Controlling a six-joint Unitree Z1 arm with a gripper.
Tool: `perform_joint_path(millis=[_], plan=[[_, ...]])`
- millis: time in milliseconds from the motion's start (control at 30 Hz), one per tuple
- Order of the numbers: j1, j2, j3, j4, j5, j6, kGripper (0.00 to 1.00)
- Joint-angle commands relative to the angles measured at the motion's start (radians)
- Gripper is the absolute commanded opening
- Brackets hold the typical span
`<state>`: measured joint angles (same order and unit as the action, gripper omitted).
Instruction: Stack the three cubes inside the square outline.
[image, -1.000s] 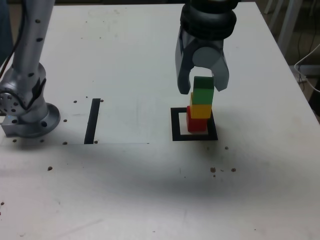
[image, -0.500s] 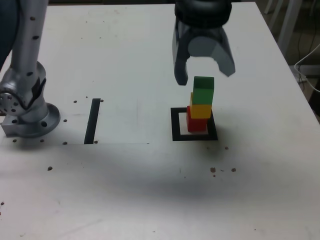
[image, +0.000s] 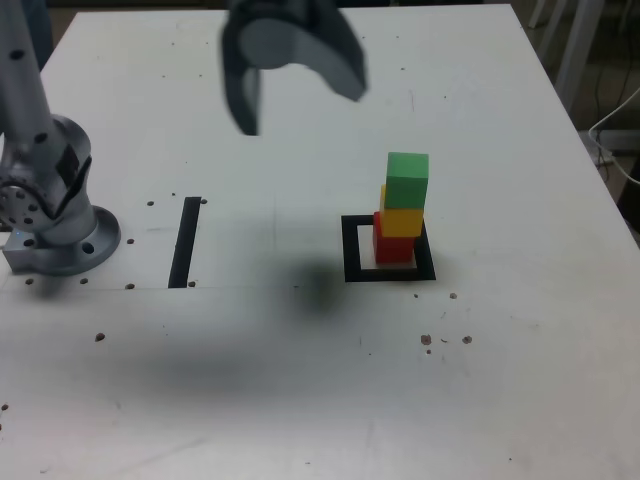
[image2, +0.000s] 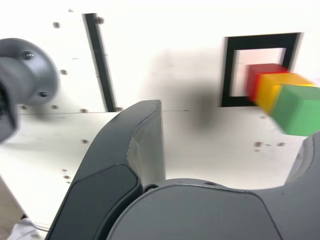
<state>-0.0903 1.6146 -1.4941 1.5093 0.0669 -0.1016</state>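
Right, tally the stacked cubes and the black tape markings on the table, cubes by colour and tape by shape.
Red cube: 1
Yellow cube: 1
Green cube: 1
Square tape outline: 1
Straight tape strip: 1
Total: 5

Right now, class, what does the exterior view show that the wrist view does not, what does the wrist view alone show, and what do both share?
Exterior view only: the table's far edge and a pale cable beyond its right side.

Wrist view only: the hinge area between the open end effector's two jaws, seen close up.

Both: the red, yellow and green stacked cubes, the black square outline, the straight black strip and the end effector.
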Motion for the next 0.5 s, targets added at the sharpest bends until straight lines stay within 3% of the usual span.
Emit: perform_joint_path(millis=[0, 233, 467], plan=[[0.003, -0.029, 0.04, -0.003, 0.0, 0.002, 0.99], [0.01, -0.09, 0.257, -0.046, 0.003, 0.002, 0.99], [0.012, -0.103, 0.509, -0.255, 0.007, -0.005, 0.99]])
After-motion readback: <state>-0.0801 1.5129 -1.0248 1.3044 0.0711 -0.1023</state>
